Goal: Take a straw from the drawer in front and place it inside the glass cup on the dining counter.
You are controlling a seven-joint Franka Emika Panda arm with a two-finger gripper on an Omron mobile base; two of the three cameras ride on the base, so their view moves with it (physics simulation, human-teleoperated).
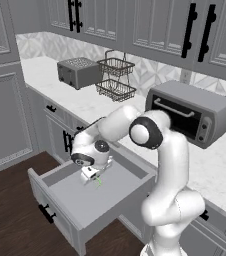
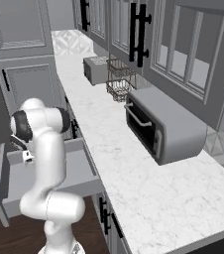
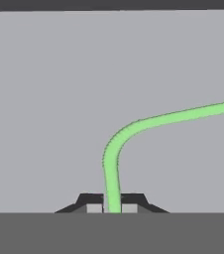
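The grey drawer (image 1: 80,202) stands pulled out below the worktop, its black bar handle (image 1: 46,214) facing the floor side. My gripper (image 1: 92,178) reaches down into it, just above the drawer floor. In the hand view the light-green straw (image 3: 134,126) runs up from between the two dark fingertips, bends, and stretches off to the right over the bare grey drawer floor (image 3: 59,99). The gripper (image 3: 112,206) is shut on the straw's short end. A sliver of green straw (image 1: 99,183) shows beside the hand. The glass cup and the dining counter are out of view.
On the marble-look worktop (image 1: 220,170) stand a toaster oven (image 1: 190,112), a wire two-tier basket (image 1: 116,77) and a toaster (image 1: 77,72). Grey wall cabinets (image 1: 160,25) hang overhead. A tall grey cabinet (image 1: 2,100) stands left; dark wood floor (image 1: 10,220) lies before the drawer.
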